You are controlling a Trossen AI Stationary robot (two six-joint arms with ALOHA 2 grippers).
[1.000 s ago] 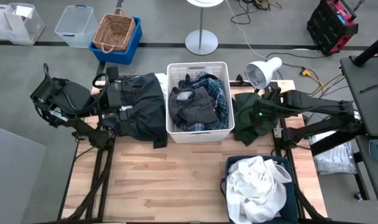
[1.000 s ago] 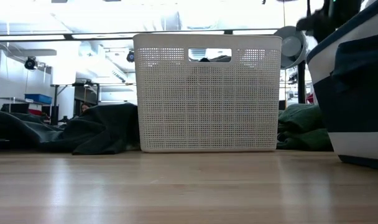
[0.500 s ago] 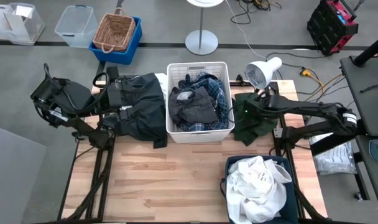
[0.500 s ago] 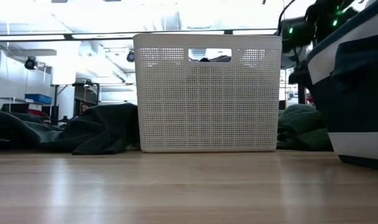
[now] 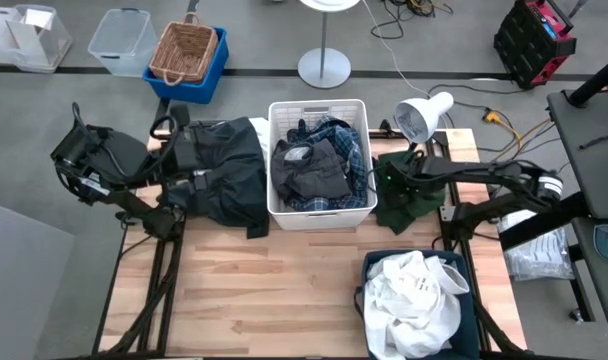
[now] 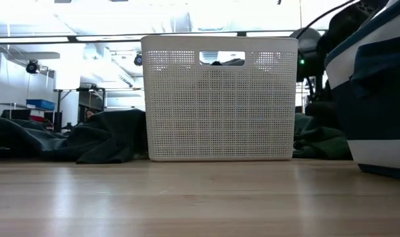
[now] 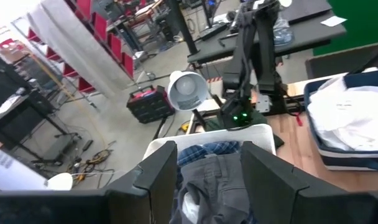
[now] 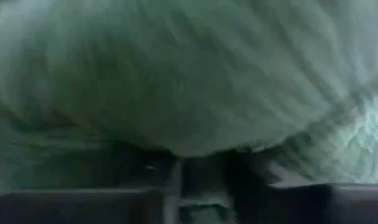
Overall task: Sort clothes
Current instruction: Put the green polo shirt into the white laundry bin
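no writing can be read anywhere. the right gripper presses into the dark green garment beside the white bin; fabric fills its wrist view, and i cannot tell how its fingers stand. the left gripper waits over the black clothes, fingers parted, holding nothing. white clothes fill the dark blue bin.

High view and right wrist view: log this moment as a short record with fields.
white bin: centre back, holds plaid shirt and dark pieces
dark blue bin: front right, holds white clothes
dark green garment: right of white bin
right tool: down on dark green garment, fabric between its fingers
left tool: open, over black pile
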